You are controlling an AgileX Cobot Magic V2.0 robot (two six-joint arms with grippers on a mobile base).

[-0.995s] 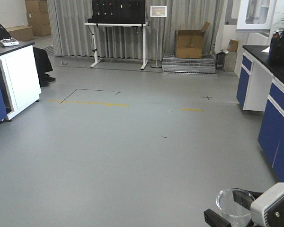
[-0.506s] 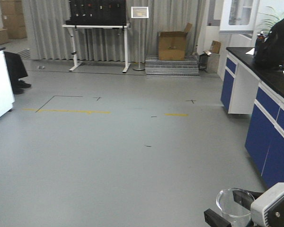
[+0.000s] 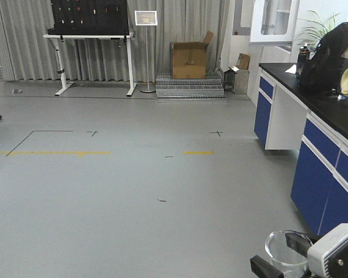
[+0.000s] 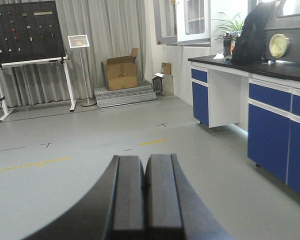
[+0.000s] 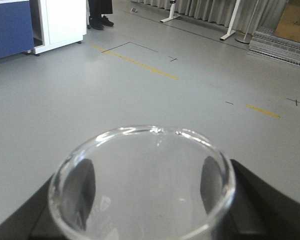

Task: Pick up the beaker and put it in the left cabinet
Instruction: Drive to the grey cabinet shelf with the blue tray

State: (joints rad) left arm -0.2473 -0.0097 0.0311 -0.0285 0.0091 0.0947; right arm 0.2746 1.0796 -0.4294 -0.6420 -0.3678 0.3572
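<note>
we count one beaker (image 3: pixel 288 250), two cardboard boxes (image 3: pixel 189 58), one sign stand (image 3: pixel 145 18), one white table (image 3: pixel 93 36), one black bag (image 3: pixel 330 53), one potted plant (image 3: pixel 314 26) and two yellow floor strips (image 3: pixel 52 153).

Clear, glossy glass of the beaker (image 5: pixel 142 185), between matt black plastic fingers (image 5: pixel 262 200). Smooth grey floor (image 3: pixel 133 220) with a dull sheen. Glossy black countertop (image 3: pixel 330 110) over smooth blue cupboard fronts (image 3: pixel 322 185). Brown cardboard box (image 3: pixel 188 59); pleated grey cloth curtain (image 3: pixel 188 20).
</note>
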